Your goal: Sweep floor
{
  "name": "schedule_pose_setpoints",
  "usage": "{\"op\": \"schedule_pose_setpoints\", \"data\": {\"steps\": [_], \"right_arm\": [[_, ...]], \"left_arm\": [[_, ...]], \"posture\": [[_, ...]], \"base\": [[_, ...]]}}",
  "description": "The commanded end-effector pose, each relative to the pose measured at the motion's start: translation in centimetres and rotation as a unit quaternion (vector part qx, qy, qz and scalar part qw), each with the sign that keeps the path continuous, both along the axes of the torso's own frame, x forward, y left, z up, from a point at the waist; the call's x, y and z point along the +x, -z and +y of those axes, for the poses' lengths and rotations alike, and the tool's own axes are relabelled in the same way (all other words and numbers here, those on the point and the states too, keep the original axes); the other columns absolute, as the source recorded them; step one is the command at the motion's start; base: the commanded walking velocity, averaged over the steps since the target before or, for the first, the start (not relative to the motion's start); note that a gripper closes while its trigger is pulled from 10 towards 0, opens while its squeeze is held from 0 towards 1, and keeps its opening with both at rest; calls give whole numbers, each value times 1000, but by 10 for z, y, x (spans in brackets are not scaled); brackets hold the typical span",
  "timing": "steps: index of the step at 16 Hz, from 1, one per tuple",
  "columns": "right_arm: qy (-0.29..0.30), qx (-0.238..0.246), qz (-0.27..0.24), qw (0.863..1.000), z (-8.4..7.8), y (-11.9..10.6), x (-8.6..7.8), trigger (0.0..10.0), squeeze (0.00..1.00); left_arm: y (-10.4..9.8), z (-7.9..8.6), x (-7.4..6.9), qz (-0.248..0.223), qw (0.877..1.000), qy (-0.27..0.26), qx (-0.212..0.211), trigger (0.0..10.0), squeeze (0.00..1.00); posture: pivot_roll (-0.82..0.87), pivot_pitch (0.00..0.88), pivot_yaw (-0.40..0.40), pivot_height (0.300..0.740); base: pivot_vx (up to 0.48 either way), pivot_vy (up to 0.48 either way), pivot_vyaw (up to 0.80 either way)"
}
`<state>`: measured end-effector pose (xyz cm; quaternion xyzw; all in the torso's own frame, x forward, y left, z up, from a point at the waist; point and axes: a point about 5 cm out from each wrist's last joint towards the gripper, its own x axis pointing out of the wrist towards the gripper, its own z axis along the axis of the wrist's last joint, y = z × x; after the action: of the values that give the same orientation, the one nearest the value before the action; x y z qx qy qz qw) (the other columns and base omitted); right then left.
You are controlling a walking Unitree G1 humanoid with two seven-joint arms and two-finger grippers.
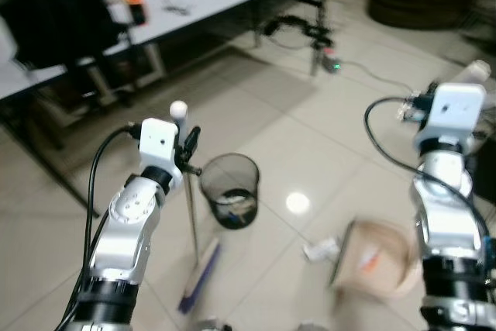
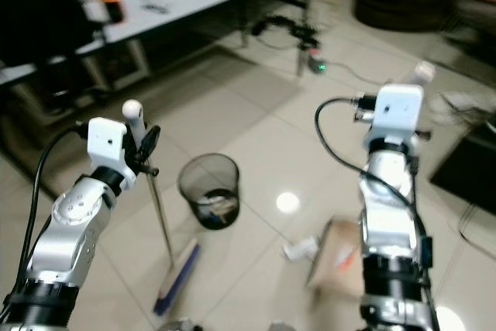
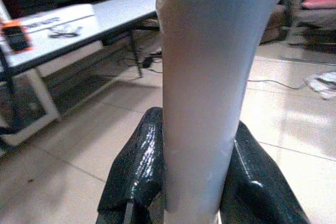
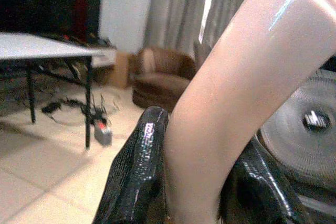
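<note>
Right now I am holding the broom [image 1: 192, 230] upright with the left gripper [image 1: 188, 143]; in the left wrist view its black fingers [image 3: 137, 171] are pressing on either side of the pale handle, closed tight around it. The blue brush head is resting on the tiled floor [image 1: 294, 137] just beside the black mesh wastebasket [image 1: 229, 189]. The right gripper [image 4: 202, 182] is clamping the curved, cream-coloured handle of the dustpan [image 1: 376, 257], whose pan is hanging low near the floor in front of the right arm. A crumpled white scrap [image 1: 321, 249] is lying between the basket and the dustpan.

What I am worrying about: I am gripping the broom very near its top, so any sideways sweep is levering a long shaft, and the head could swing into the basket and tip it. The dustpan looks blurred, so it is probably swaying; if I am lowering it too fast, its lip could push the scrap away instead of catching it.
</note>
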<state>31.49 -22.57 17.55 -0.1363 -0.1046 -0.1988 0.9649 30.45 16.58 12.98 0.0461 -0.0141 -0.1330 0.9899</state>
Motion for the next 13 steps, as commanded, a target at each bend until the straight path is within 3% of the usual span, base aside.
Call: {"op": "schedule_pose_setpoints", "data": {"steps": [1, 3, 6, 11, 13], "right_arm": [[-6, -4, -41, 999, 5, -18, -1, 10000, 0], [-23, 35, -35, 999, 15, -7, -3, 10000, 0], [-41, 36, -25, 998, 28, 3, -7, 10000, 0], [-69, 80, -8, 994, 42, 18, -11, 10000, 0], [-77, 82, 10, 994, 45, 26, -10, 10000, 0]], "left_arm": [[-7, 5, 2, -11, 1000, -4, 7, 10000, 0], [-9, 5, 3, -29, 999, -9, 12, 10000, 0], [-10, 7, 5, -40, 999, -21, 16, 10000, 0], [-9, 11, 7, -42, 998, -39, 13, 10000, 0], [-9, 11, 9, -45, 998, -45, 14, 10000, 0]], "posture": [[-34, 62, 86, 740], [-35, 61, 86, 740], [-34, 63, 84, 740], [-34, 62, 82, 740], [-35, 55, 77, 740]], "base": [[0, 0, -800], [0, 0, -800], [0, 0, -800], [394, 0, -759], [424, 0, 0]]}}
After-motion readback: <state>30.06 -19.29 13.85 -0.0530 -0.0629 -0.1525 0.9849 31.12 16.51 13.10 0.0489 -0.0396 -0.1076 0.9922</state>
